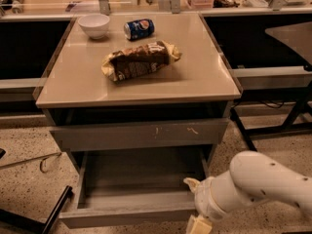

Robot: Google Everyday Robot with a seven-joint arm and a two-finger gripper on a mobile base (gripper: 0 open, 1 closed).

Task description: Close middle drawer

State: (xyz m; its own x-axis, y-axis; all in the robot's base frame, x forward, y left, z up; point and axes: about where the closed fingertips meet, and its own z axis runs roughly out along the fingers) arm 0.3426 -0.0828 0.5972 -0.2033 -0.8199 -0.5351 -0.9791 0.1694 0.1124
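Holding the gripper (199,224) low off the front right corner of the desk (87,84), beside the right end of the middle drawer (129,215), jaws open and empty. Showing that drawer standing pulled out beneath the front edge, below the scratched front (141,133).

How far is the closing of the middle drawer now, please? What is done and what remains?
Nothing looks done yet: the middle drawer is pulled far out, its grey interior showing. In hand: the gripper sits low at the right end of the drawer front; contact cannot be judged. Left: push the drawer in until its front lines up with the scratched front above.
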